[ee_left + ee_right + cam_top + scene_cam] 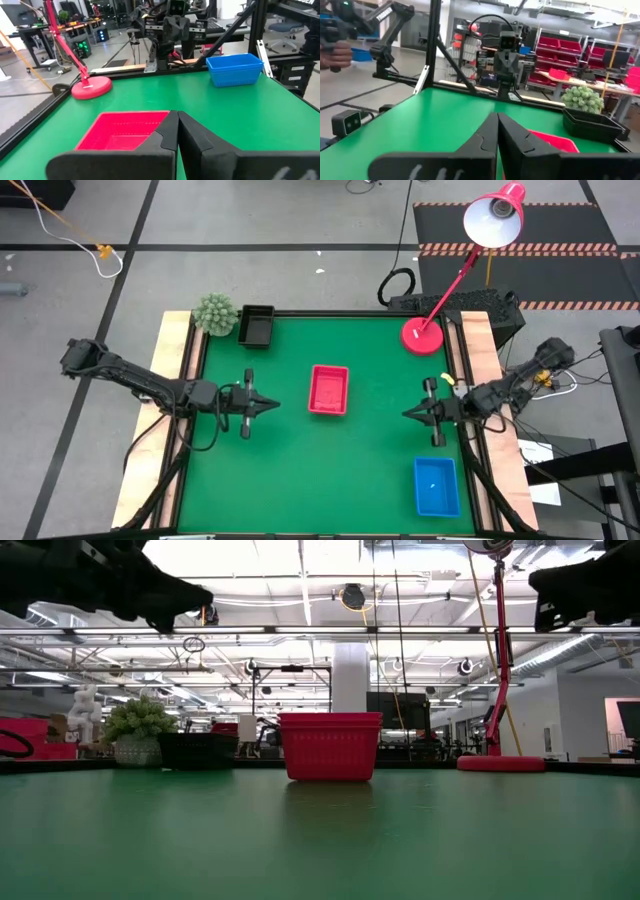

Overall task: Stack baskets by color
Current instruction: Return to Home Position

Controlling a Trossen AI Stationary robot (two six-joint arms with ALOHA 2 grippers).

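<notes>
High view: three colour piles, well apart. The red baskets sit mid-frame, the black baskets upper left just beside the plant, and the blue baskets lower right near the table edge. There is only one footprint per colour, so each is prob. a nested stack and the sorting looks done. The left gripper is left of centre and the right gripper right of centre. Both point inward at each other, clear of every pile, in what I'd judge a parked pose w/ nothing to carry. The lamp base is upper right, apart from everything.

Low view: red is at centre, black to its left in front of the plant, lamp base to the right. Both arms hang dark at the top corners, well above the green top.

Left wrist view: the fingers are pressed together to a point, gripping nothing. Red is just ahead of the tips, blue is upper right, and the other arm faces back across the table.

Right wrist view: the fingers also meet tip to tip, empty. Black and the plant are at right, w/ a red corner showing lower right.
</notes>
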